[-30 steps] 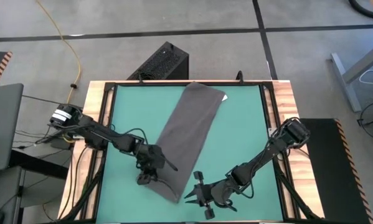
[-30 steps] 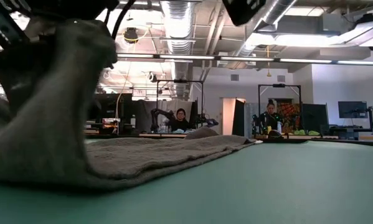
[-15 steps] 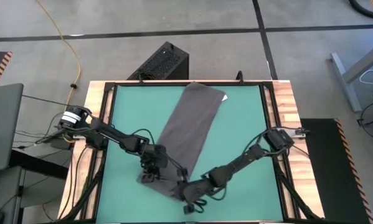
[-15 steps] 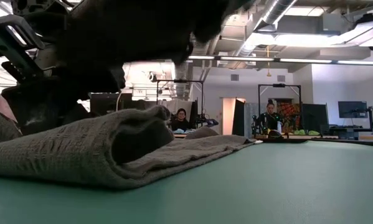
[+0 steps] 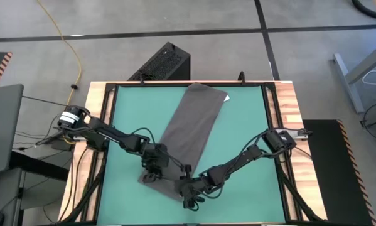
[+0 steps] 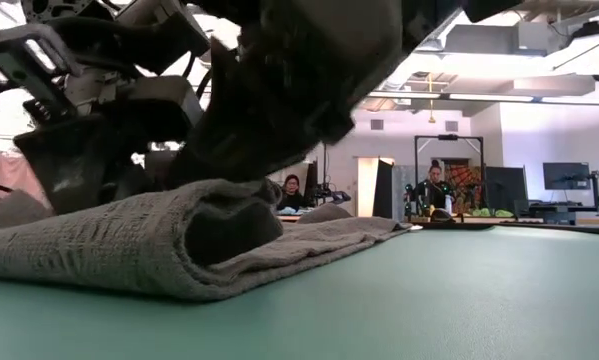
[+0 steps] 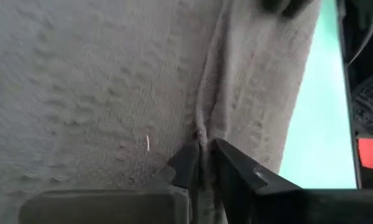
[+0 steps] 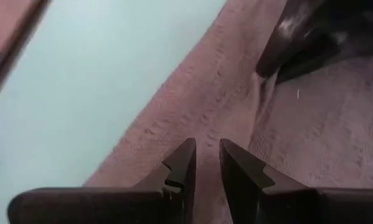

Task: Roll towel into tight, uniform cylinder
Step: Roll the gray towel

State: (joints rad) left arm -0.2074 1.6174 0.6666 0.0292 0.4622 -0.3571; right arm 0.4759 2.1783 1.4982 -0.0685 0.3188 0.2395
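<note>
The dark grey towel lies slantwise on the green table, from the far middle to the near left. Its small white tag is at the far end. Its near end is folded back over itself into a low roll. My left gripper is at the fold's left part, shut on the cloth. My right gripper is at the fold's near right part, its fingers close together over the cloth. My left gripper pinches a raised crease of the towel between its two fingertips, coming down from above. The cloth there lies on the towel beneath it, slack. My right gripper has its fingertips down on the folded end near the towel's side edge, with cloth between them. One layer or several, I cannot tell.
Bare green table lies to the right of the towel and to its left. A wooden frame rims the table. A black box stands beyond the far edge. People sit far off in the room.
My left gripper has come down with the towel's near end, which was held a little higher and now lies folded back on the towel. My right gripper has gone from near the table's near edge leftward onto the fold.
</note>
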